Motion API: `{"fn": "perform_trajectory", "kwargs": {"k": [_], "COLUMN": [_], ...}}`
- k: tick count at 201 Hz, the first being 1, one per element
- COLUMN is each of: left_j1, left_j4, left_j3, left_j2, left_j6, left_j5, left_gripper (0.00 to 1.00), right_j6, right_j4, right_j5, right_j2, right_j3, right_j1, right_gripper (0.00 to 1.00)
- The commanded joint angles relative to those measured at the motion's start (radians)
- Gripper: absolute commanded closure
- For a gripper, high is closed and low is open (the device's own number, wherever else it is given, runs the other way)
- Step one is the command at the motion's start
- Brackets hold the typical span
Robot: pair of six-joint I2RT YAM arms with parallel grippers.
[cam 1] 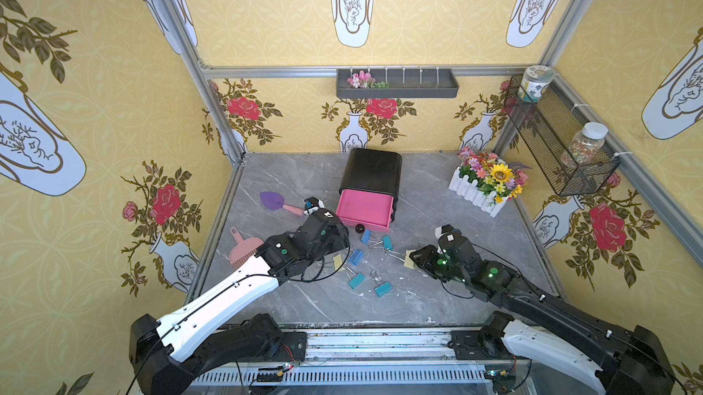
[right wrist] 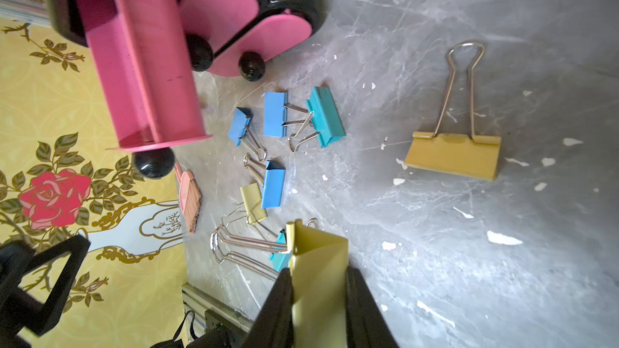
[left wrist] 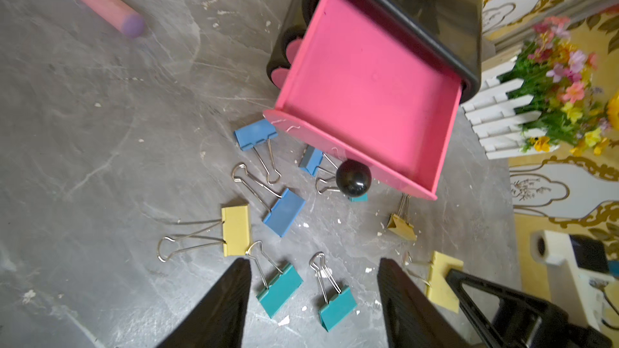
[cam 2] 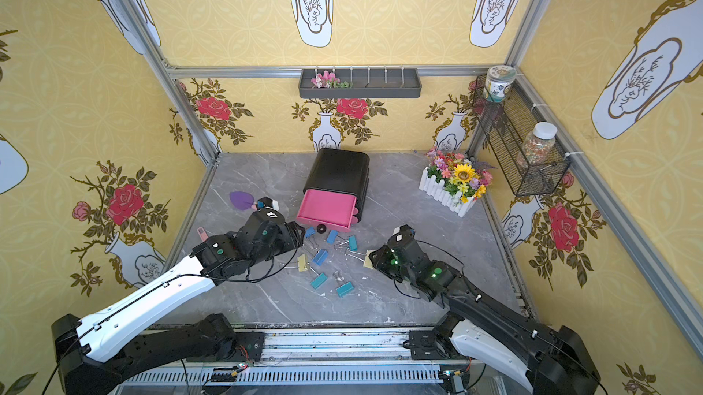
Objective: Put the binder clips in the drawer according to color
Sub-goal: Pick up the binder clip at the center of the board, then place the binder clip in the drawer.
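Note:
The drawer cabinet [cam 1: 371,168] is black, and its top pink drawer [left wrist: 368,95] is pulled out and empty. Binder clips lie scattered on the table in front of it: blue ones [left wrist: 255,134] [left wrist: 284,212], teal ones [left wrist: 279,289] [left wrist: 336,306] and pale yellow ones [left wrist: 236,230] [right wrist: 452,153]. My left gripper [left wrist: 315,262] hovers open above the two teal clips, touching nothing. My right gripper [right wrist: 319,271] is shut on a pale yellow clip [right wrist: 318,252], held well above the table to the right of the pile [cam 1: 410,259].
A purple and pink toy shovel [cam 1: 275,201] and a pink brush [cam 1: 241,250] lie at the left. A white flower box [cam 1: 483,184] stands at the back right. A wire basket [cam 1: 559,146] hangs on the right wall.

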Motion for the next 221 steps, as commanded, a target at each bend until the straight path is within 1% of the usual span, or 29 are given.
{"fn": "perform_trajectory", "kwargs": {"k": [1,20,47,83,96,124,152,182,221], "left_j1": [0.056,0.091,0.105,0.109,0.111,0.115,0.118,0.121,0.123], "left_j4": [0.014,0.011,0.015,0.026,0.027,0.029,0.027,0.026,0.035], "left_j3": [-0.007,0.003,0.007,-0.003,-0.007,-0.016,-0.032,-0.048,-0.056], "left_j2": [-0.022,-0.025,-0.023,-0.017,-0.024,-0.041,-0.060,-0.075,-0.067], "left_j6": [0.037,0.050,0.054,0.042,0.039,0.034,0.026,0.021,0.022], "left_j5": [0.055,0.072,0.081,0.101,0.103,0.109,0.116,0.119,0.129], "left_gripper": [0.33,0.33,0.33,0.33,0.33,0.33,0.33,0.33,0.33], "right_j6": [-0.066,-0.100,-0.142,-0.222,-0.232,-0.244,-0.265,-0.281,-0.286], "right_j4": [-0.138,-0.164,-0.152,-0.079,-0.039,0.055,0.059,0.045,0.046], "right_j5": [-0.004,-0.005,-0.009,-0.014,-0.017,-0.067,-0.082,-0.095,-0.093], "right_j2": [-0.016,0.009,0.094,0.292,0.365,0.520,0.641,0.707,0.743], "right_j3": [0.089,0.180,0.312,0.465,0.505,0.594,0.702,0.771,0.789], "right_j1": [0.002,0.002,0.001,-0.010,-0.015,-0.041,-0.046,-0.046,-0.046], "right_gripper": [0.76,0.76,0.76,0.76,0.76,0.78,0.78,0.76,0.73]}}
